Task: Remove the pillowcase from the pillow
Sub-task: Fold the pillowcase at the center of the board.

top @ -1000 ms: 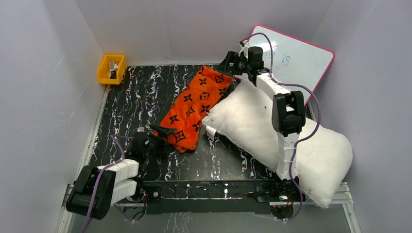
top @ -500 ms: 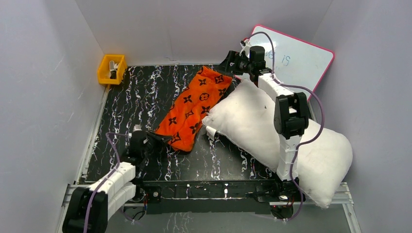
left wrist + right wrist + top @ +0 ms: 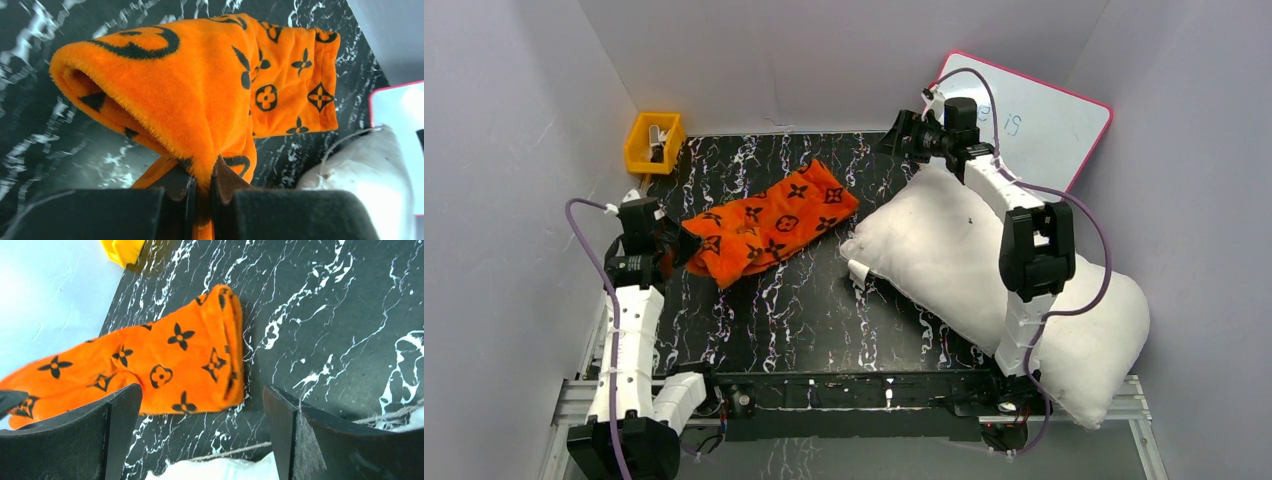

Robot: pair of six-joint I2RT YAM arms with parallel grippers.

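Note:
The orange pillowcase (image 3: 769, 228) with black motifs lies on the black marbled table with its left end lifted, wholly apart from the white pillow (image 3: 964, 260), which rests at the right under my right arm. My left gripper (image 3: 682, 248) is shut on the pillowcase's left end. In the left wrist view the fleece (image 3: 200, 85) is pinched between the jaws of that gripper (image 3: 202, 180), and the pillow's corner (image 3: 370, 170) shows at the right. My right gripper (image 3: 894, 135) hovers open above the table at the back. Its view shows the pillowcase's far end (image 3: 170, 365) and the pillow's edge (image 3: 220, 470) below the wide-apart fingers (image 3: 200, 395).
A yellow bin (image 3: 654, 142) sits at the back left corner. A pink-framed whiteboard (image 3: 1034, 115) leans at the back right behind the pillow. Grey walls close in on three sides of the table (image 3: 824, 310).
My left gripper shut on the pillowcase's near end and swung left, dragging the fabric away from the pillow. The right gripper stayed open and shifted slightly.

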